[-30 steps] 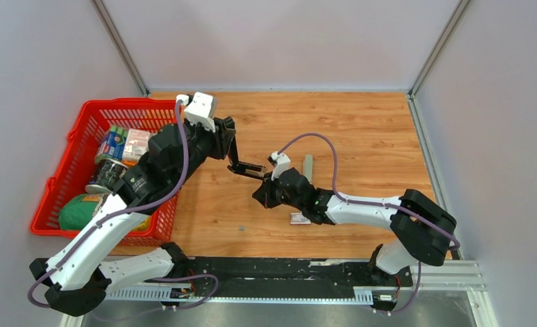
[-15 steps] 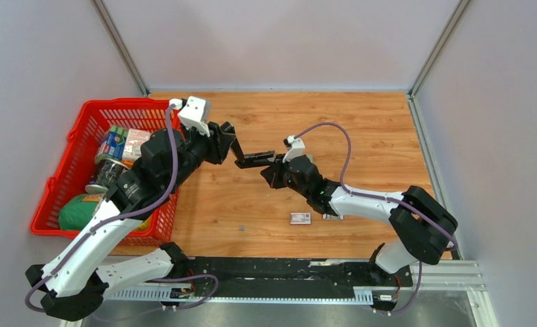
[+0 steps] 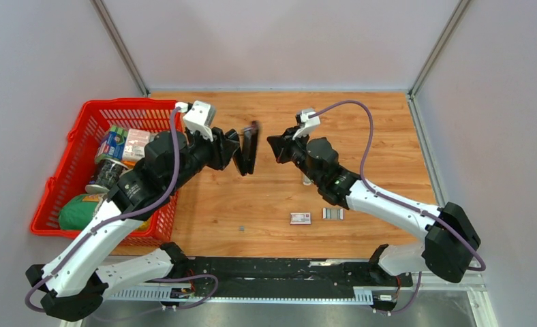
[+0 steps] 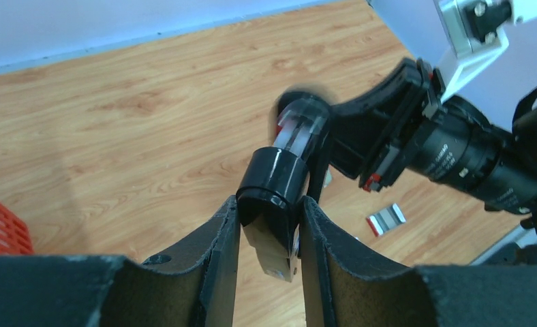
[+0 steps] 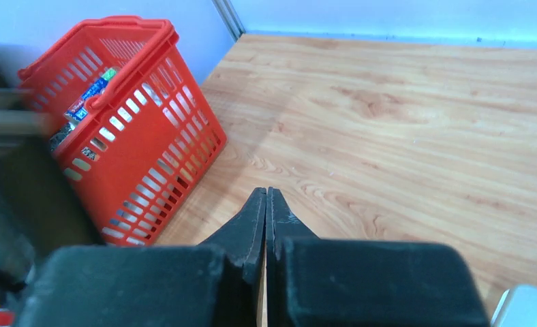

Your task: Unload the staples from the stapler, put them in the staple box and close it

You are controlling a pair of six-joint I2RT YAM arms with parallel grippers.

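The black stapler point(image 3: 248, 150) is held up above the table by my left gripper point(image 3: 239, 159), which is shut on its rear end. In the left wrist view the stapler point(image 4: 289, 160) sticks out from between the fingers point(image 4: 219, 238), its front pointing at the right arm. My right gripper point(image 3: 275, 146) is shut and empty, a short gap to the stapler's right. Its jaws meet with nothing between them in the right wrist view point(image 5: 266, 195). A short silvery strip of staples point(image 3: 332, 213) lies on the table near the front edge. It also shows in the left wrist view point(image 4: 386, 219).
A small printed white box point(image 3: 300, 218) lies just left of the strip. A pale grey bar point(image 3: 307, 180) lies partly under the right arm. A red basket point(image 3: 63, 170) of groceries stands at the left and shows in the right wrist view point(image 5: 133, 112). Walls close in the table.
The right gripper has come off the stapler and moved up and to the right. The left gripper has barely moved.
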